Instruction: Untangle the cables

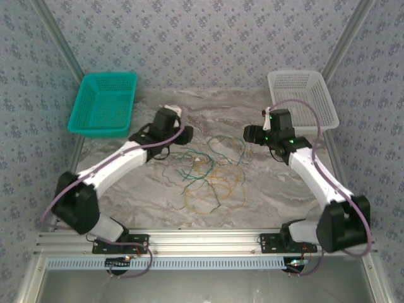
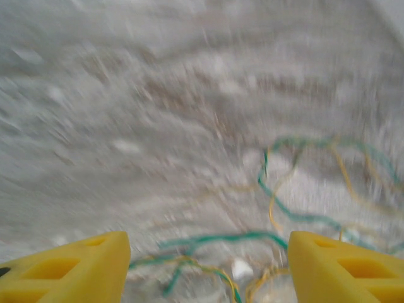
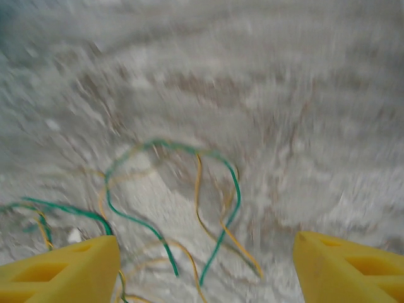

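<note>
The cables (image 1: 209,169) lie in a loose tangle of dark green and orange-tan strands on the marble table (image 1: 271,189), between the two arms. My left gripper (image 1: 168,128) hovers at the tangle's left edge. In the left wrist view its yellow fingers (image 2: 76,271) stand apart, and a green strand (image 2: 223,237) lies on the table between them, not gripped. My right gripper (image 1: 255,134) hangs at the tangle's upper right. In the right wrist view its fingers (image 3: 63,271) are spread above a green loop (image 3: 237,193) and orange strands. Both wrist views are blurred.
A teal basket (image 1: 104,104) stands at the back left and a white basket (image 1: 302,98) at the back right. A small white bit (image 1: 201,161) sits among the strands. An aluminium rail (image 1: 202,238) runs along the near edge.
</note>
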